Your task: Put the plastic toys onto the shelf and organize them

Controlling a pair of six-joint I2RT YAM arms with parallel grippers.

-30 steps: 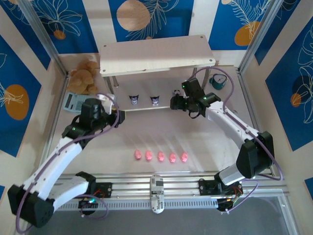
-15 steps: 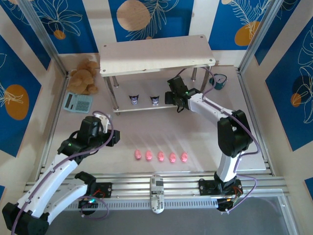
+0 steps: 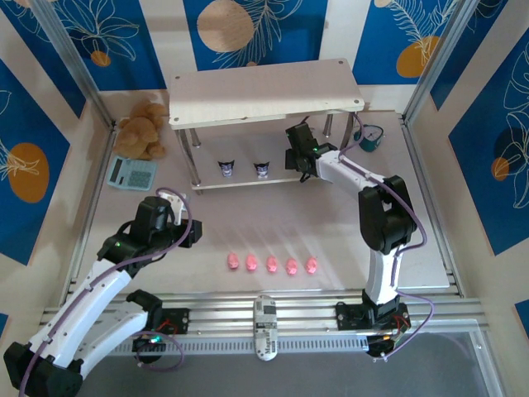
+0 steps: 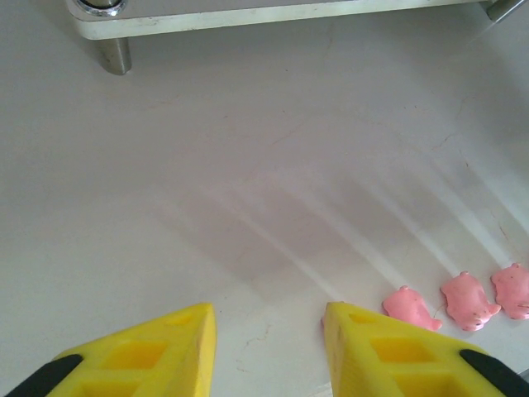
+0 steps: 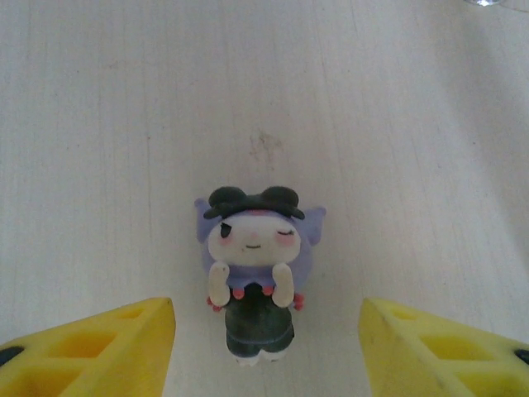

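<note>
Right gripper (image 5: 266, 313) straddles a figurine (image 5: 252, 248) on the shelf (image 3: 264, 95), lower board; jaws spread, no contact. Probably the placement step. Next: left gripper (image 4: 269, 331), spread and empty, should fetch the pigs (image 3: 272, 265) in front of the shelf.

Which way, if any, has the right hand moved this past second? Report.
Yes. The right hand has moved up the view toward the shelf, from its lower board's front edge to deeper under its top board.

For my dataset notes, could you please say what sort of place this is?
Likely a tabletop robot test cell: printed blue leaf-pattern wall panels, silver aluminium frame posts, and a slotted metal mounting rail.
</note>
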